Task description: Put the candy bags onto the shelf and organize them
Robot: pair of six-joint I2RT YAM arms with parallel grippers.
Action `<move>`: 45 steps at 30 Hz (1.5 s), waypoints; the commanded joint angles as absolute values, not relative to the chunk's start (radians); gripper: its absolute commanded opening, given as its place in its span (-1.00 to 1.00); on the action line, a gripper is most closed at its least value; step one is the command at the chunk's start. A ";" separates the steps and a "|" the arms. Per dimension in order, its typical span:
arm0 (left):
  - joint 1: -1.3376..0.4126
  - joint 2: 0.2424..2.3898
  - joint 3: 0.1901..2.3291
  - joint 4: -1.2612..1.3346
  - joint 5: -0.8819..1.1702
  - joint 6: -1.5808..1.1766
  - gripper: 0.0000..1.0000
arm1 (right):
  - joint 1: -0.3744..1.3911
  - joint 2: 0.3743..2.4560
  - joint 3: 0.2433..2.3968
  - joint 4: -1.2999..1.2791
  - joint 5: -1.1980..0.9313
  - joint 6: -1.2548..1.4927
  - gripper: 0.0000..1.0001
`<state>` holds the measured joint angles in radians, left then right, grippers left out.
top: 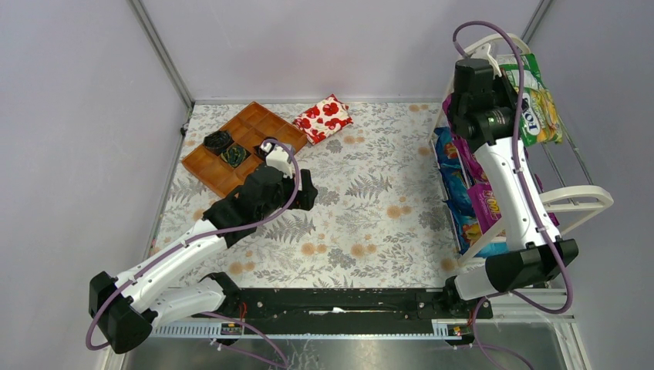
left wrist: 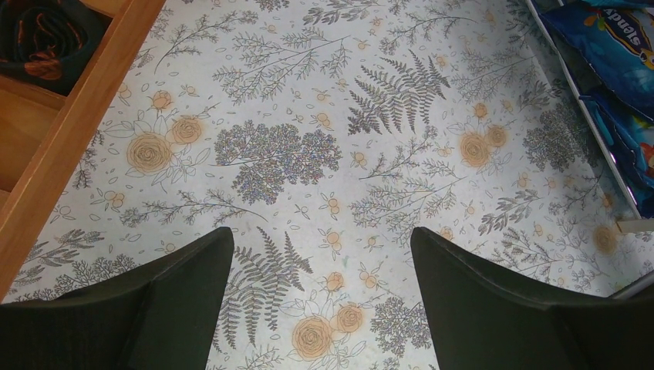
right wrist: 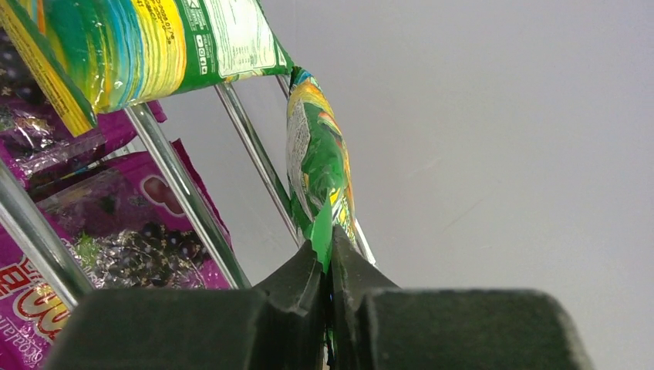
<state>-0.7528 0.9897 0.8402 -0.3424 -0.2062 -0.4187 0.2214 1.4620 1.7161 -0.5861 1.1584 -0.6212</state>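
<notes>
Green-and-white glossy film was found pinched at its lower seam by the right gripper [right wrist: 325, 258], whose jaws were closed flat on the candy bag [right wrist: 316, 166] with only the seam's thickness between them. The bag extended straight out from the fingertips, its long axis continuing the line of the fingers, and was seen edge-on as a thin, slightly bowed strip. It stood just beside a bright metal rod [right wrist: 258, 162] at the top of the shelf [top: 586, 196], at the far right of the scene; contact with that rod could not be confirmed. A second green-and-white bag [right wrist: 154, 46] lay on the top tier to the left of the held one in the wrist view, printed panel showing. Magenta-purple bags [right wrist: 131, 223] with dark grape pictures sat on the tier below, and blue bags [top: 455, 185] lower again. The left gripper [left wrist: 321, 239] hovered with jaws spread wide and nothing between them over the floral table cover [left wrist: 370, 154], near the brown compartment tray [top: 239, 139], well apart from the shelf. The right arm alone was placed to act. In my judgement, release depended on the bag leaning onto the tier alongside its twin rather than outside the rods.
</notes>
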 commanded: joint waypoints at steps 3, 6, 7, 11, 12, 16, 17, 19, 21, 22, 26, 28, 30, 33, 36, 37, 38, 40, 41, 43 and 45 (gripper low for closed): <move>-0.758 0.971 0.833 -0.295 -0.212 -0.413 0.79 | 0.216 1.511 1.814 -0.681 1.123 -0.526 -0.84; -0.758 0.971 0.833 -0.296 -0.215 -0.411 0.80 | 0.216 1.558 1.870 -0.708 1.104 -0.498 -0.75; -0.757 0.970 0.833 -0.296 -0.215 -0.411 0.80 | 0.215 1.570 1.889 -0.714 1.100 -0.493 -0.63; -0.758 0.971 0.833 -0.293 -0.215 -0.408 0.80 | 0.226 1.616 2.011 -0.808 1.015 -0.400 -0.15; -0.758 0.971 0.833 -0.293 -0.215 -0.408 0.80 | 0.228 1.623 2.047 -0.839 0.977 -0.372 -0.04; -0.755 0.971 0.832 -0.293 -0.215 -0.408 0.81 | 0.233 1.615 2.101 -0.912 0.835 -0.283 0.26; -0.754 0.971 0.832 -0.293 -0.214 -0.408 0.81 | 0.233 1.606 2.095 -0.920 0.820 -0.270 0.36; -0.754 0.970 0.831 -0.293 -0.213 -0.410 0.81 | 0.233 1.588 2.072 -0.932 0.800 -0.255 0.50; -0.755 0.971 0.832 -0.293 -0.210 -0.410 0.81 | 0.232 1.567 2.047 -0.938 0.790 -0.245 0.63; -0.755 0.971 0.831 -0.292 -0.207 -0.410 0.81 | 0.233 1.556 2.029 -0.936 0.794 -0.243 0.64; -0.755 0.970 0.830 -0.290 -0.204 -0.411 0.81 | 0.233 1.499 1.918 -0.834 0.871 -0.290 0.66; -0.754 0.967 0.830 -0.291 -0.203 -0.411 0.81 | 0.233 1.480 1.874 -0.760 0.934 -0.343 0.61; -0.754 0.966 0.830 -0.292 -0.202 -0.411 0.81 | 0.233 1.474 1.841 -0.690 1.004 -0.411 0.43; -0.753 0.962 0.830 -0.293 -0.207 -0.410 0.81 | 0.233 1.479 1.792 -0.591 1.128 -0.545 0.10; -0.753 0.959 0.829 -0.293 -0.207 -0.410 0.81 | 0.233 1.458 1.719 -0.513 1.192 -0.635 -0.13; -0.754 0.958 0.830 -0.293 -0.207 -0.410 0.81 | 0.233 1.450 1.704 -0.506 1.195 -0.644 -0.21; -0.753 0.957 0.830 -0.293 -0.207 -0.410 0.81 | 0.233 1.447 1.697 -0.508 1.194 -0.646 -0.28; -0.756 0.956 0.830 -0.293 -0.206 -0.410 0.81 | 0.235 1.442 1.701 -0.541 1.171 -0.643 -0.42; -0.757 0.955 0.830 -0.293 -0.206 -0.409 0.81 | 0.239 1.442 1.706 -0.562 1.155 -0.642 -0.50; -0.757 0.956 0.830 -0.293 -0.205 -0.410 0.82 | 0.253 1.442 1.707 -0.579 1.148 -0.653 -0.61; -0.758 0.956 0.829 -0.294 -0.206 -0.410 0.82 | 0.275 1.443 1.717 -0.627 1.124 -0.645 -0.67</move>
